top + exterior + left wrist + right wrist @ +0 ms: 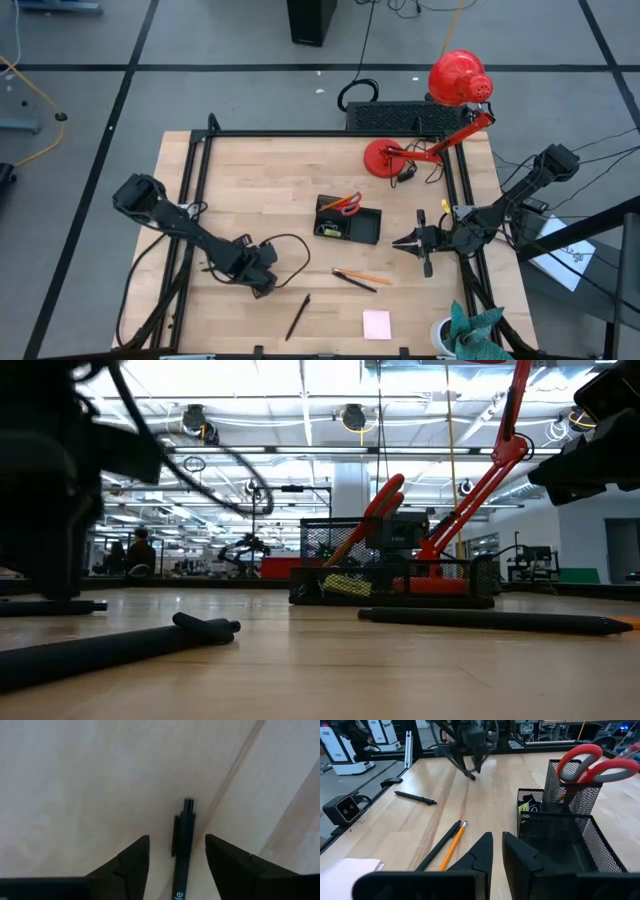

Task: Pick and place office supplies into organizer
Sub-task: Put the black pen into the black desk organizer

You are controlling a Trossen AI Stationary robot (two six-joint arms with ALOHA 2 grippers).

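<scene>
From above: the organizer [349, 222] at table centre holds the scissors [343, 205]. I have the left gripper [177, 851], fingers apart, straddling a pen [183, 845] at 8 o'clock; the right gripper [497, 851], nearly together, waits empty at 3 o'clock. Pencil [368, 277], two other pens and sticky pad [377, 324] remain out

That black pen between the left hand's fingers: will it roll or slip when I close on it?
The black pen looks round and slim, so it could roll on the smooth table. Its clip may stop it. It seems rigid and light; the left hand straddles it, open.
</scene>
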